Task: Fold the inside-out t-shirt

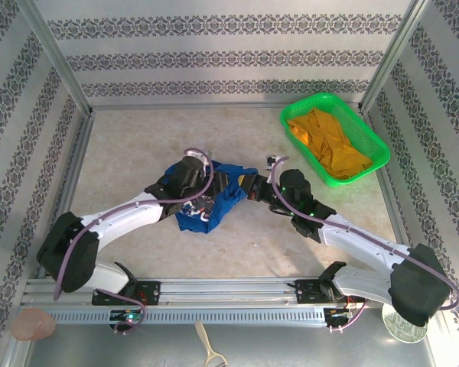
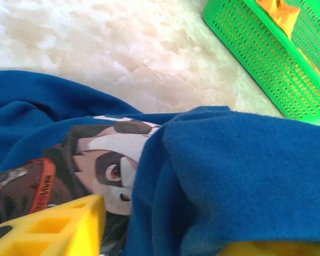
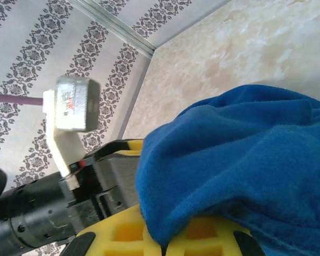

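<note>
At mid-table, shirt (image 1: 226, 199) lies bunched, long axis unclear; its print lettering (image 2: 42, 186) is illegible. One side, right gripper (image 1: 243, 183) clamps the cloth; left gripper (image 1: 201, 205) is open, not gripping.

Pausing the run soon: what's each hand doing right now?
Left hand: open, straddling bunched t-shirt fabric.
Right hand: closed on the t-shirt.

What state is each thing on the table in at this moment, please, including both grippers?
blue t-shirt: unfolded, bunched in a heap mid-table between the two grippers.
left gripper: open, fingers apart with the shirt's cloth between and over them.
right gripper: shut on a fold of the blue t-shirt.
green basket: upright, holding a garment.
orange-yellow garment: crumpled inside the green basket.
</note>
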`<action>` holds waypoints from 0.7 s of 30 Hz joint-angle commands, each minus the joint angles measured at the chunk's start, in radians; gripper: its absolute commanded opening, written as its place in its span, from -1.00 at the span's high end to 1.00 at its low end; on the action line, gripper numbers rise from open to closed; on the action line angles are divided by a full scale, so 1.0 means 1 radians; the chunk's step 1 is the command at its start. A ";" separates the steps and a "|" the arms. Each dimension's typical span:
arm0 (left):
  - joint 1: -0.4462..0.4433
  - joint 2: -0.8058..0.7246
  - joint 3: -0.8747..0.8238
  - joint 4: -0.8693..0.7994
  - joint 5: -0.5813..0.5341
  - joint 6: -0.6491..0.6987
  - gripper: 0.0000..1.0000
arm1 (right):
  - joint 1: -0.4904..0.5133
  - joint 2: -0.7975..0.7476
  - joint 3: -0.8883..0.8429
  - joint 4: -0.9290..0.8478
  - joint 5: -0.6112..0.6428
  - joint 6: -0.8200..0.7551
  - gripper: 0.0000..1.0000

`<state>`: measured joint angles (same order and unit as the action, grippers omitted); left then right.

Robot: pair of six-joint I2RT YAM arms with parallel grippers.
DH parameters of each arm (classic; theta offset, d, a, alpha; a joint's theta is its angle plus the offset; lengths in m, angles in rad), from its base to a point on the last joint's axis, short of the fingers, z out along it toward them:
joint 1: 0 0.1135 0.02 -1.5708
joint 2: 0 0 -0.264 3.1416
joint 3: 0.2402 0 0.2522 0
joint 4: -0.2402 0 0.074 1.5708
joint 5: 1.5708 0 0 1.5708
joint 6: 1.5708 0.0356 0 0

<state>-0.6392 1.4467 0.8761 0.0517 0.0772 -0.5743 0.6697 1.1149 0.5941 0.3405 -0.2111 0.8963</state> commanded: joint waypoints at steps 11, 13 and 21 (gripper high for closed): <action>0.111 0.040 0.041 0.058 0.263 0.021 1.00 | -0.112 -0.142 0.003 -0.027 -0.017 0.031 1.00; 0.140 -0.016 0.035 0.069 0.353 0.017 1.00 | -0.156 -0.156 -0.020 -0.044 -0.022 0.034 1.00; 0.202 -0.110 0.023 0.320 0.835 -0.121 1.00 | -0.117 0.053 -0.023 -0.021 0.114 -0.020 1.00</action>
<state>-0.4614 1.3422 0.9218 0.1837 0.6777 -0.5949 0.5240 1.0950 0.5667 0.2989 -0.1978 0.9092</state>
